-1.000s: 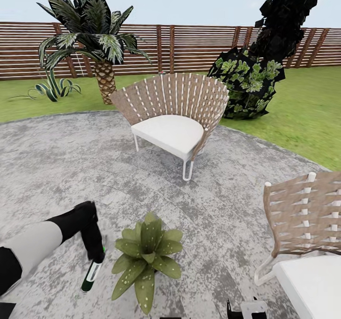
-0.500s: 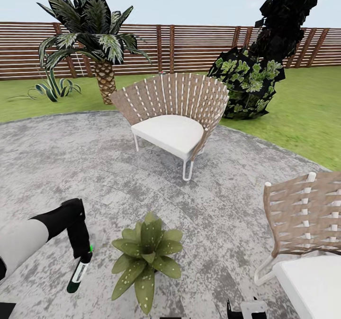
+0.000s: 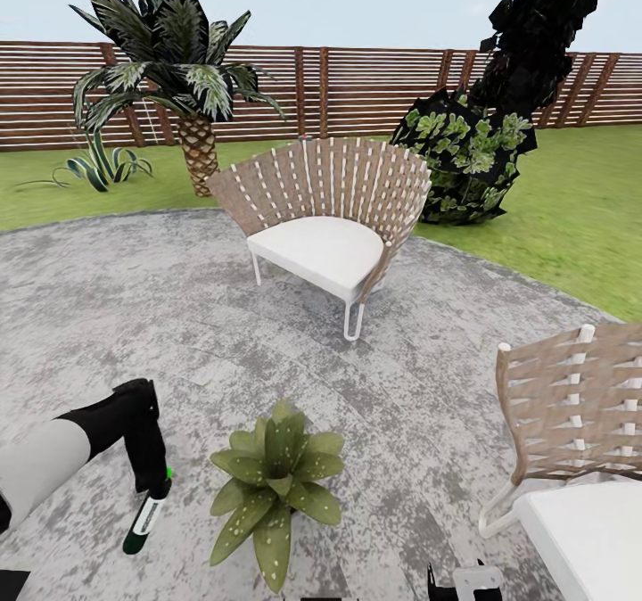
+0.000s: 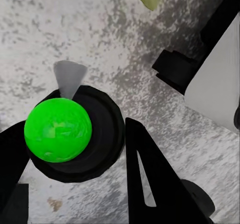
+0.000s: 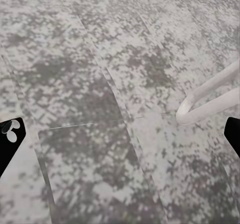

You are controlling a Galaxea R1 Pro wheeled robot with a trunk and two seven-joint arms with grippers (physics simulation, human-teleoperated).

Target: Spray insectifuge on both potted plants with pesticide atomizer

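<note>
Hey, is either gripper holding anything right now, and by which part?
The left gripper holds the pesticide atomizer by its top end, bottle hanging down. The right gripper is open, holding nothing.

The left gripper (image 3: 153, 487) (holding the pesticide atomizer (image 3: 143, 519)) moved slightly leftward.

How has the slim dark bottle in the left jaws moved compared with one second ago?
Yes. The slim dark bottle has moved leftward, away from the green rosette plant, which stayed in place on the grey speckled patio.
</note>
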